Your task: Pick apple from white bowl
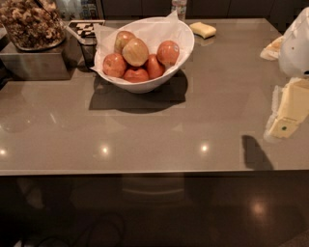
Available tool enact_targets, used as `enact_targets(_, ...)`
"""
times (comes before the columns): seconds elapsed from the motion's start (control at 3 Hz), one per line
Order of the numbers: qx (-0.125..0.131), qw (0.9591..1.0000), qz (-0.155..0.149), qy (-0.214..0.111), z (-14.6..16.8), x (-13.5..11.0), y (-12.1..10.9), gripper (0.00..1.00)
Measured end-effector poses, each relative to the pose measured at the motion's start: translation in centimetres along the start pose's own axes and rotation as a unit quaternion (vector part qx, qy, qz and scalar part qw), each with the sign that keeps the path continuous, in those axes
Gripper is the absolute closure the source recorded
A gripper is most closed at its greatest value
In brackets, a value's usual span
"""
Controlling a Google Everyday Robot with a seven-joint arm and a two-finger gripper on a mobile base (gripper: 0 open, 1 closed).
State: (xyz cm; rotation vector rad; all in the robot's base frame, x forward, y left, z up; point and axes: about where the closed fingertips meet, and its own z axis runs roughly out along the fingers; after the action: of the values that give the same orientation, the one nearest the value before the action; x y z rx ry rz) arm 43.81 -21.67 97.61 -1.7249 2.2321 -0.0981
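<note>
The white bowl (145,86) stands on the grey table toward the back, left of centre, lined with crinkled white paper and holding several apples. The apple (135,51), pale yellowish-tan, lies on top in the middle of the pile. Redder apples lie around it at the left (114,64), right (168,52) and front (136,75). A half-yellow, half-red apple (123,39) sits behind it. My gripper (282,128) hangs at the far right edge of the view, above the table, well to the right of the bowl and nearer the front. It holds nothing that I can see.
A yellow sponge (203,30) lies behind the bowl to the right. A clear jar of snacks (31,21) sits on a metal box (34,62) at the back left. A bottle (178,7) stands at the back edge. The table's front edge (145,171) crosses the view.
</note>
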Motion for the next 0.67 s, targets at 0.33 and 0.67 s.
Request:
enact_targets(0.33, 0.0, 1.0, 0.0, 0.0, -0.01, -0.01, 0.0, 0.0)
enact_targets(0.67, 0.012, 0.9998, 0.007, -0.013, -0.55, -0.38, -0.28, 0.0)
